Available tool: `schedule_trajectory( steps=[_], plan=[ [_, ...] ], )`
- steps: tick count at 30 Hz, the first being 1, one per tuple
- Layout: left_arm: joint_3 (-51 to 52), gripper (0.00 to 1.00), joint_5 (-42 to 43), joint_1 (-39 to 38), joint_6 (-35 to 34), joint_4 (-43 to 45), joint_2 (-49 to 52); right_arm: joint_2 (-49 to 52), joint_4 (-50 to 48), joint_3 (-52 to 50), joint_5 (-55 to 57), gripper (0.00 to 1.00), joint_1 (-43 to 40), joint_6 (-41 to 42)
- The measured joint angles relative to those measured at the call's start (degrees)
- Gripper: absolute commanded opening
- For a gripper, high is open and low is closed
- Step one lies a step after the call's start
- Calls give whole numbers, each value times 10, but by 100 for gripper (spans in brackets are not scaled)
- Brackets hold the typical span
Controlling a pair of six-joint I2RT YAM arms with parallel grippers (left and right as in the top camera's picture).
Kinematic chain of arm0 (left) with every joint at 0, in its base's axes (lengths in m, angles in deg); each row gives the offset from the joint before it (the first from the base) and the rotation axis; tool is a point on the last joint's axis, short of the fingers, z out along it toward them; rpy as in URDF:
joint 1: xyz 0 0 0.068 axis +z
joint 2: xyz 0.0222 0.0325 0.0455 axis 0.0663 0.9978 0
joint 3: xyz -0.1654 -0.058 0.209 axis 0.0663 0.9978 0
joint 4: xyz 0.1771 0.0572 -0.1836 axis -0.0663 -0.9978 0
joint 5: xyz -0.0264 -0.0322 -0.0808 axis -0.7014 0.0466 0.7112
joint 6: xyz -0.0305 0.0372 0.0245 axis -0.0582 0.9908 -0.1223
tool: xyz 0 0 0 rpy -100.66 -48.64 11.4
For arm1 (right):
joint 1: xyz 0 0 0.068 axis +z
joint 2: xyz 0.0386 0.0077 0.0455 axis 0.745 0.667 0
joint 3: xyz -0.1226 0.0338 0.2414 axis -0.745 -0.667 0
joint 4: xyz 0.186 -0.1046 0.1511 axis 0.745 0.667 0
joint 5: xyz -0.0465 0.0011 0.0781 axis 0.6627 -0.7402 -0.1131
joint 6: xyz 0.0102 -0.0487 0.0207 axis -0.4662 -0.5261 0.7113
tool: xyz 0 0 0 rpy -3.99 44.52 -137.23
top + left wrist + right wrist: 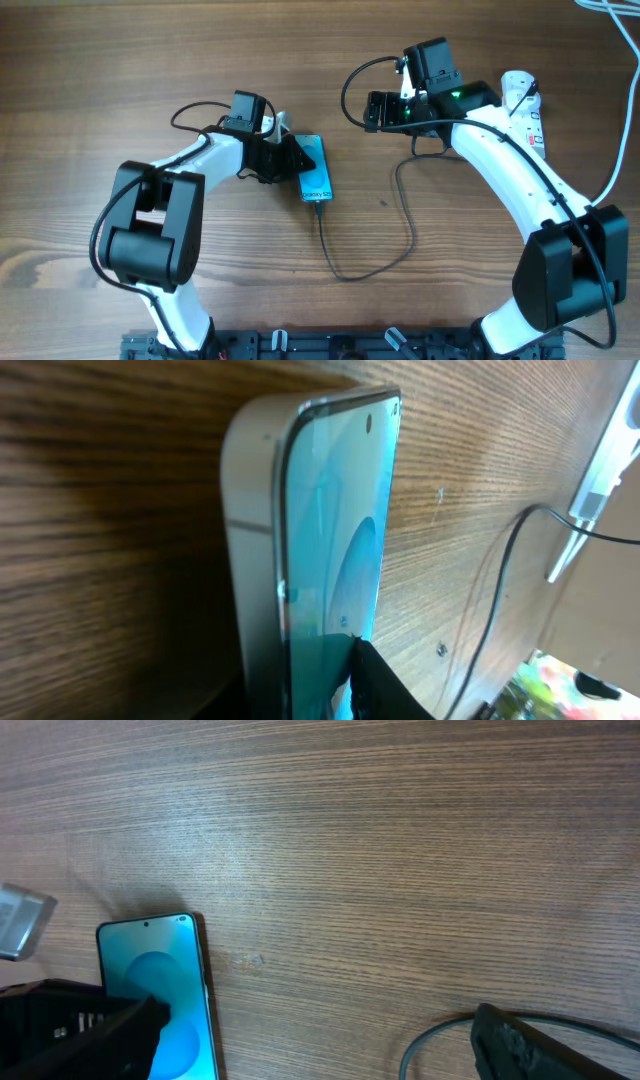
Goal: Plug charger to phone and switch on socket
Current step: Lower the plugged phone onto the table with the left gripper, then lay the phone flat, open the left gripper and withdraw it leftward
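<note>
The phone lies on the wooden table, cyan screen up. My left gripper is partly open at the phone's left long edge; in the left wrist view the phone fills the middle, with my fingers at that edge. The charger, a thin black cable, loops across the table and its end meets the phone's bottom edge. My right gripper is open and empty over bare table right of the phone; its wrist view shows the phone at lower left. The socket is at the far right, partly hidden by my right arm.
A white cord runs from the top right corner down the right edge. A stretch of the black cable lies near my right finger. A small grey part of my left gripper sits beside the phone's top end.
</note>
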Motion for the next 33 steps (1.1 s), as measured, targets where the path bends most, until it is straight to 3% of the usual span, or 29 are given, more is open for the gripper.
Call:
schedule_trajectory(
  steps=[3, 12, 17, 22, 23, 25, 26, 33],
  plan=[
    [0, 24, 16, 0, 5, 2, 8, 0, 0, 0, 0, 100, 0, 0],
    [-3, 41, 26, -1, 13, 4, 13, 0, 0, 0, 0, 100, 0, 0],
    [-5, 45, 30, -2, 13, 4, 12, 0, 0, 0, 0, 100, 0, 0],
    [-8, 55, 35, -4, 13, 4, 11, 0, 0, 0, 0, 100, 0, 0],
    [-8, 68, 35, -4, 13, 4, 11, 0, 0, 0, 0, 100, 0, 0],
    [-9, 68, 45, -4, 12, 6, 10, 0, 0, 0, 0, 100, 0, 0],
    [-11, 75, 41, -5, 13, 6, 7, 0, 0, 0, 0, 100, 0, 0],
    [-13, 79, 47, -5, 13, 6, 4, 0, 0, 0, 0, 99, 0, 0]
  ],
)
